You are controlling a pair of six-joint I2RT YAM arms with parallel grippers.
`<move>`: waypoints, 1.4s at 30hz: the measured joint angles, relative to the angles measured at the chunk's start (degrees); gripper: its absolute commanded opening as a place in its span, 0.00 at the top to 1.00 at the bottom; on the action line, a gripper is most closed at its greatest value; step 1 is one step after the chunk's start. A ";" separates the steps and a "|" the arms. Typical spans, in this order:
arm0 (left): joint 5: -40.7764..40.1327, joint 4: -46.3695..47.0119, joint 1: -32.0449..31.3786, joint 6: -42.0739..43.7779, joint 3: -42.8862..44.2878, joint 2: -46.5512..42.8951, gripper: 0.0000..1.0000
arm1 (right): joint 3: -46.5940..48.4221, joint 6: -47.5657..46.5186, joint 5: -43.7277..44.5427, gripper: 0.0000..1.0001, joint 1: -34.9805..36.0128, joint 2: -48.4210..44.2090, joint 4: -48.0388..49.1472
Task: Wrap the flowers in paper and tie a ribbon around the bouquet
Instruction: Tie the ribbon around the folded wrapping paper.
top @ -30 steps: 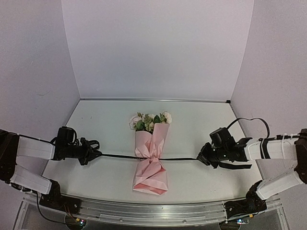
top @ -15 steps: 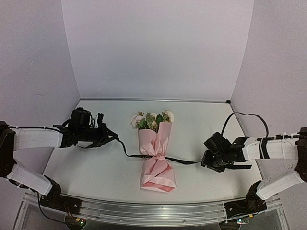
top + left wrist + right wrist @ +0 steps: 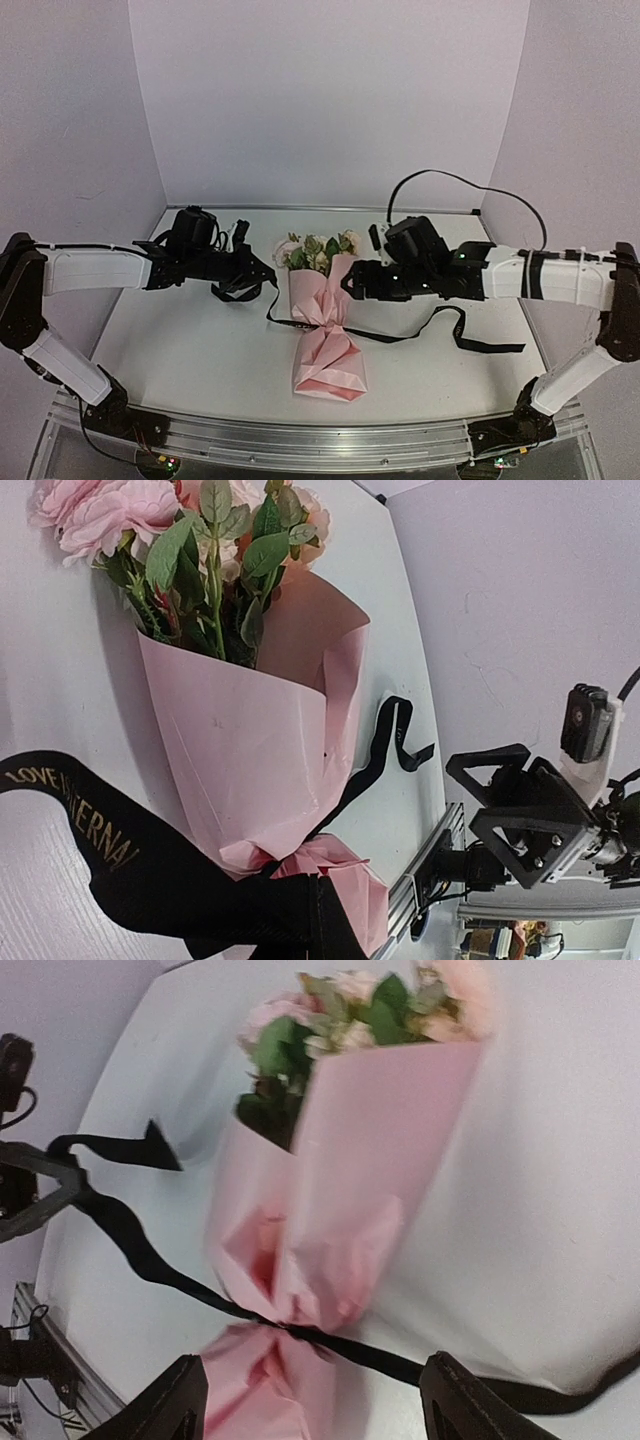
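Bouquet: lies flat on the table between the two grippers, blooms at the far end and folded tail at the near end.
Flowers: pale pink and cream heads with green leaves, standing out of the cone's open mouth, just left of the right gripper's fingertips.
Paper: light pink, rolled to a cone, pinched at a waist and flaring again below into creased folds.
Ribbon: black, narrow, printed in gold letters. It crosses the pinched waist. One end loops to the left gripper; the other trails loose over the table on the near side of the right arm.
Left gripper: closed, with the ribbon's left end pinched in it, just left of the bouquet's mouth.
Right gripper: fingers spread wide with nothing between them, poised just beside the cone's upper right edge.
Hidden: stems are inside the paper. Only the tips of the left gripper's fingers show in its own wrist view, where ribbon fills the lower frame.
Unclear: the right wrist view is blurred. Whether the ribbon is knotted at the waist or only crossed cannot be told.
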 measured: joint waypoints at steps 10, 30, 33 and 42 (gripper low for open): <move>-0.71 -2.03 -0.16 -2.10 0.00 -4.59 1.00 | 20.54 -6.59 -10.77 0.20 5.36 21.84 3.03; -4.91 -10.81 -0.22 -2.99 -0.13 -11.59 1.00 | 30.64 -8.50 -6.01 0.66 9.41 32.79 0.96; -5.10 -12.04 -0.22 -3.00 -0.13 -12.12 1.00 | 30.74 -8.78 -5.25 0.58 9.43 32.79 0.89; -6.18 -14.34 -0.22 -2.94 -0.13 -13.66 1.00 | 33.83 -9.53 -4.41 0.79 10.90 33.75 0.28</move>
